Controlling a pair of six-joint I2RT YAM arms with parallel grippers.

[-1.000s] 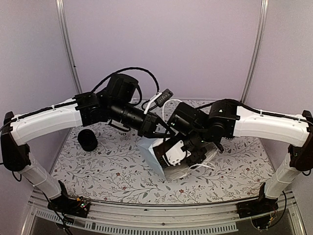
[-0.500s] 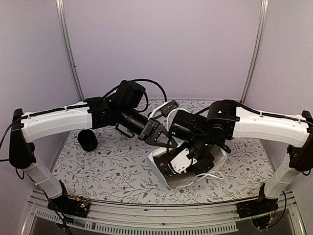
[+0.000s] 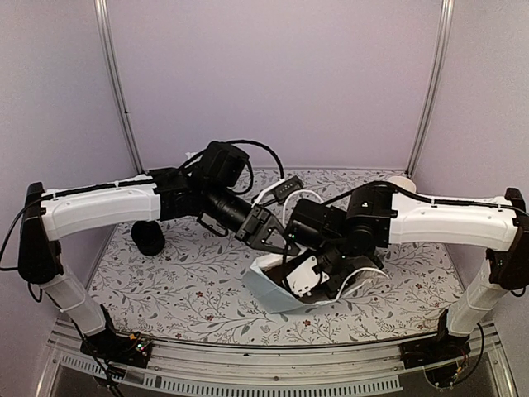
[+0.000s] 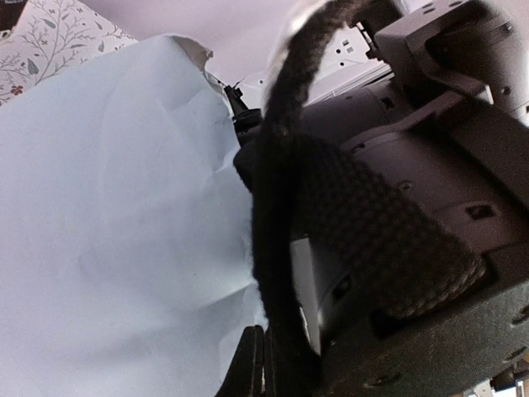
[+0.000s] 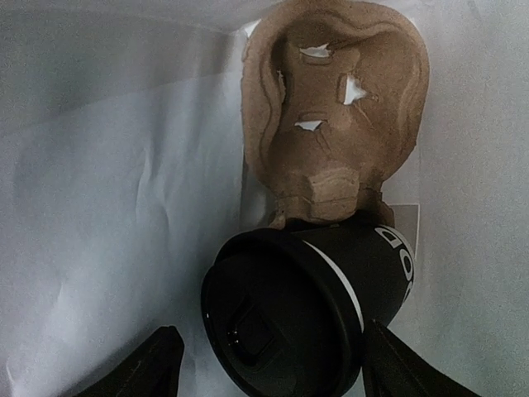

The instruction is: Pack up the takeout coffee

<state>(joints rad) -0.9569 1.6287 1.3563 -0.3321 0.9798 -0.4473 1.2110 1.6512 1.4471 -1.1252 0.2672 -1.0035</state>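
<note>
One cup (image 5: 306, 306) and its carrier (image 5: 339, 124) are in the bag (image 3: 269, 289). Another cup (image 3: 149, 236) waits at the left edge of the table (image 3: 198, 289). The left gripper (image 4: 258, 368) clenches the bag's handle (image 4: 277, 190); the right gripper (image 5: 269, 331) is spread.

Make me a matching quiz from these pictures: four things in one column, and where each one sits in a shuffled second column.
1. black paper cup with black round lid
2. brown moulded-pulp cup carrier
3. pale blue paper bag
4. second black cup

A. alone at the left side of the floral table
B. inside the bag, lid towards the right wrist camera
C. mid-table, tilted and crumpled
D. deeper in the bag, beyond the lidded cup

Pairs: 1-B, 2-D, 3-C, 4-A
</note>
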